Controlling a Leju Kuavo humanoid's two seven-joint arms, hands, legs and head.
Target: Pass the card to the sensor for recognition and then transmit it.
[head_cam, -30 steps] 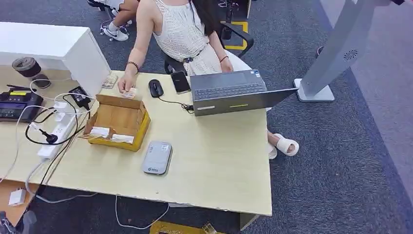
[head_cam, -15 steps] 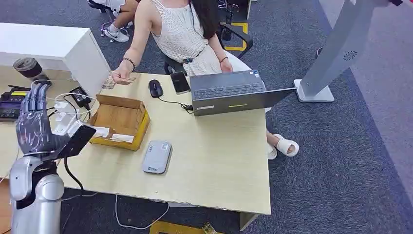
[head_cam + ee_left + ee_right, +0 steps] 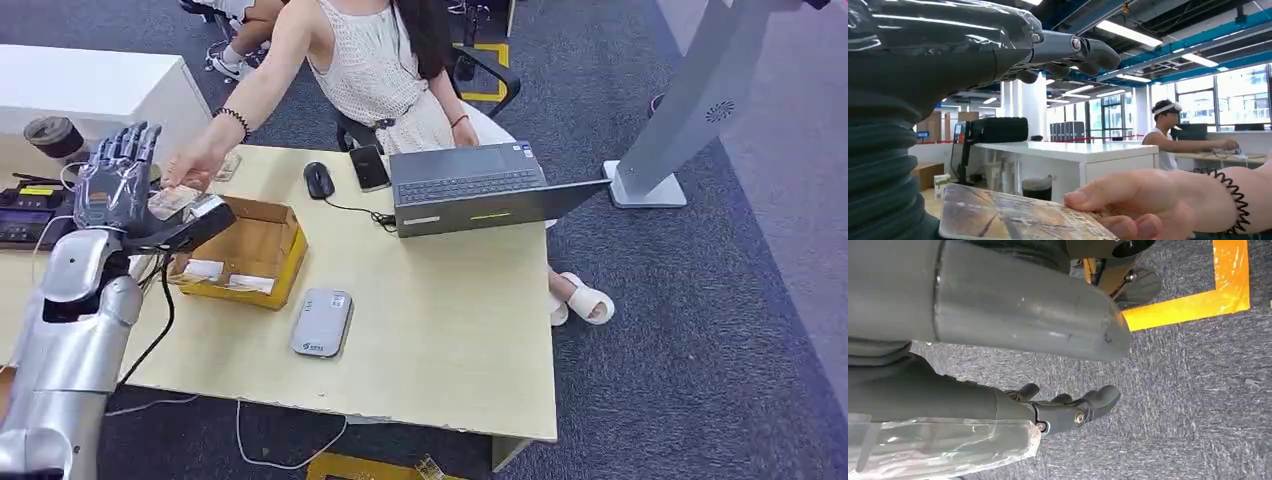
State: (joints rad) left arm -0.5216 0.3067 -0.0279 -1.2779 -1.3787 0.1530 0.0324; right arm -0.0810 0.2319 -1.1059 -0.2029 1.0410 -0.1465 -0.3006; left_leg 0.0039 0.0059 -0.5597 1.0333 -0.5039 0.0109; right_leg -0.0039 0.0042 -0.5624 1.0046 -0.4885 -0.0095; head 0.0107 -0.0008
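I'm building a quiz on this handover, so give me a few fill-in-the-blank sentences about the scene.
1. A person's hand holds the card out to the robot's ____ hand.
2. The grey sensor lies on the ____.
3. The cardboard box stands between the sensor and the ____ hand.

Missing words: left; table; left

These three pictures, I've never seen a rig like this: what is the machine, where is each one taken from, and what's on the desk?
It is a humanoid robot with two silver arms ending in hands. The head view looks down from high on its body. There its left hand is raised, fingers spread, while a seated person's hand brings a card up to it. The left wrist view sits just behind that hand and shows the person's fingers on the card; the robot's hand has not closed on it. The right wrist view shows the right hand hanging over carpet, holding nothing. The table carries a cardboard box, a grey sensor, a laptop, a mouse and a phone.
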